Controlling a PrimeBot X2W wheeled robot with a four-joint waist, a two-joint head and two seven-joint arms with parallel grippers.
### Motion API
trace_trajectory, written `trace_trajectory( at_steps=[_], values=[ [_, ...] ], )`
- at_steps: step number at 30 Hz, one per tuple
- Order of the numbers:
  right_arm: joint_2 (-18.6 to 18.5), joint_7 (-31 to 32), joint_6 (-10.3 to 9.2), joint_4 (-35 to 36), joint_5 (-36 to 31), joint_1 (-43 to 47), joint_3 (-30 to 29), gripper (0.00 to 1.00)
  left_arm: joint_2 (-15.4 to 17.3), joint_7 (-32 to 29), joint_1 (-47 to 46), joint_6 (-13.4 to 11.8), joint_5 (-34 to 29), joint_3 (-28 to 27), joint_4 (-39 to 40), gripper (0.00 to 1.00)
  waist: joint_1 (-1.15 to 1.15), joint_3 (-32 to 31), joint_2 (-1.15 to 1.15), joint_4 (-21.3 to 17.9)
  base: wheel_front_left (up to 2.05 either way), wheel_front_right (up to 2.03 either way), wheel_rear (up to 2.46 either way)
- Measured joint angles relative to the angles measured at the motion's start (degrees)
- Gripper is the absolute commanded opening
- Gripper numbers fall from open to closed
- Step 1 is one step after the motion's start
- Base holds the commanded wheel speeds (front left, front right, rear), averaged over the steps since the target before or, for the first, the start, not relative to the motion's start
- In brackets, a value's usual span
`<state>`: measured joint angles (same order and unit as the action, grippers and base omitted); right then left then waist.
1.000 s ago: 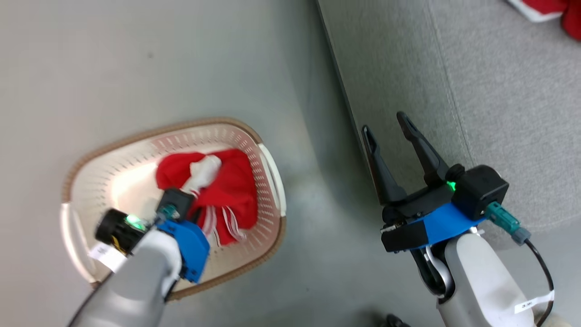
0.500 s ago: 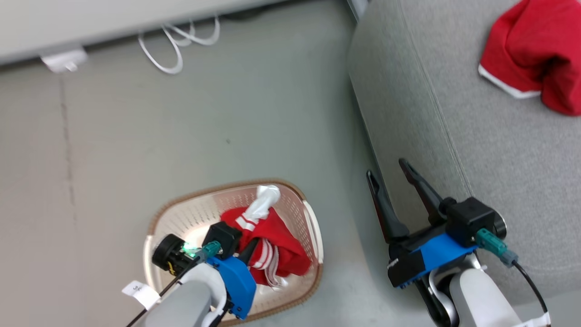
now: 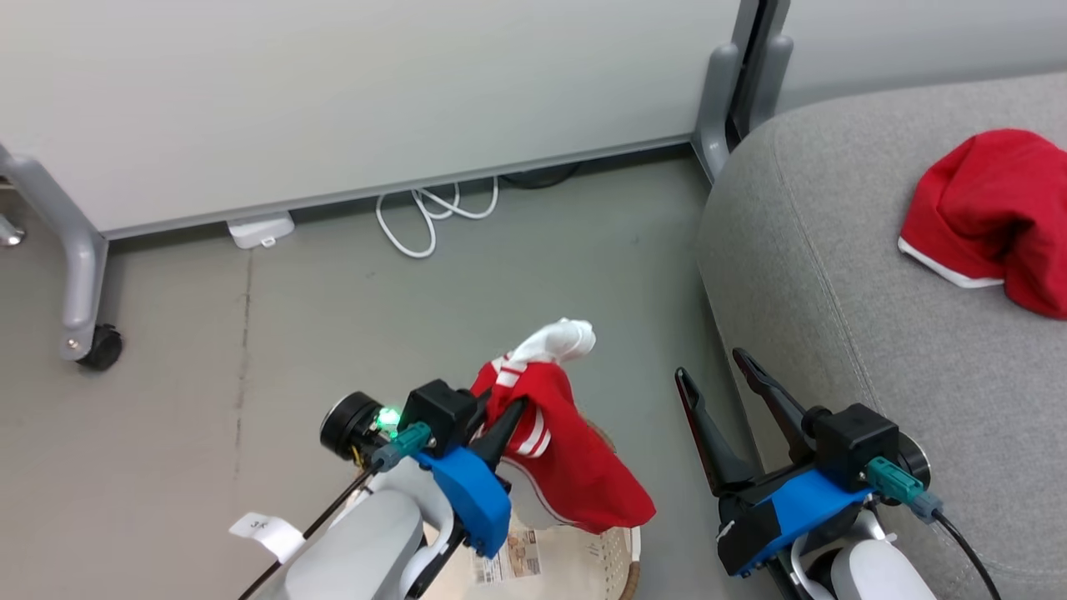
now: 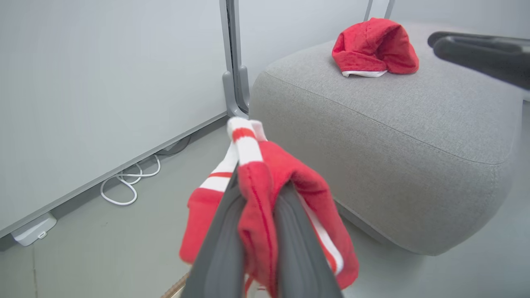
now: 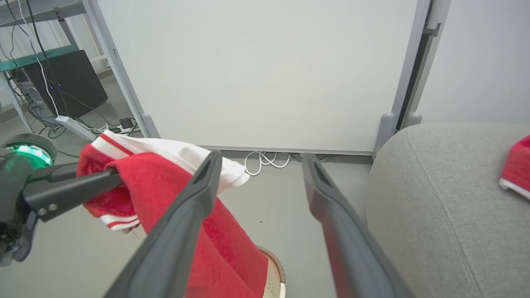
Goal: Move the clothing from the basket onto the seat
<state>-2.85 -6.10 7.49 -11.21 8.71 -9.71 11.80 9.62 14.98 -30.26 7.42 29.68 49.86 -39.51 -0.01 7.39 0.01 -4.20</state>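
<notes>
My left gripper [image 3: 496, 410] [image 4: 256, 182] is shut on a red garment with white stripes [image 3: 575, 467] [image 4: 265, 198] [image 5: 165, 190], which hangs from the fingers above the basket [image 3: 613, 554] [image 5: 275, 265]. Part of the basket's cream wall and brown rim shows at the bottom of the head view. A second red garment with white trim [image 3: 992, 217] [image 4: 372, 47] [image 5: 515, 167] lies on top of the grey seat [image 3: 859, 275] [image 4: 372, 124] [image 5: 439, 198]. My right gripper [image 3: 713, 371] [image 5: 261, 159] stands open and empty beside the seat's near corner, to the right of the hanging garment.
A white partition panel [image 3: 375, 92] on grey wheeled legs [image 3: 79, 275] stands behind the floor area. A coiled white cable [image 3: 433, 212] and a white power strip [image 3: 260, 229] lie at its base. A dark cabinet and cables [image 5: 62, 82] stand far left in the right wrist view.
My left gripper has lifted the striped red garment up out of the basket. The head camera has tilted upward, so the basket slid to the bottom edge and the partition came into view.
</notes>
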Motion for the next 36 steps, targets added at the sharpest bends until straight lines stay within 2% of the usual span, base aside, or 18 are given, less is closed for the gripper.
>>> trace_trajectory(
  at_steps=[8, 26, 36],
  values=[
    [0.0, 0.76, 0.0, 0.37, 0.35, 1.21, 0.3, 1.0, -1.26, 0.0, -3.74, 0.0, 1.6, -0.36, 1.87, 0.0, 0.01, -3.12, 0.0, 1.21, 0.0, 0.0, 0.0],
    [0.01, 1.75, -0.01, 0.32, 1.04, 2.09, 2.01, 1.0, -4.38, -1.76, -15.43, 0.0, 6.45, 4.07, 1.24, 0.0, 0.01, -5.6, 0.0, 1.75, 0.0, 0.0, 0.0],
    [0.01, 2.0, -0.01, 0.43, 1.04, 2.15, 2.46, 1.0, -4.88, -1.67, -16.4, 0.0, 8.51, 5.83, -0.53, 0.0, 0.01, -5.4, 0.0, 1.09, 0.0, 0.0, 0.0]
  ],
)
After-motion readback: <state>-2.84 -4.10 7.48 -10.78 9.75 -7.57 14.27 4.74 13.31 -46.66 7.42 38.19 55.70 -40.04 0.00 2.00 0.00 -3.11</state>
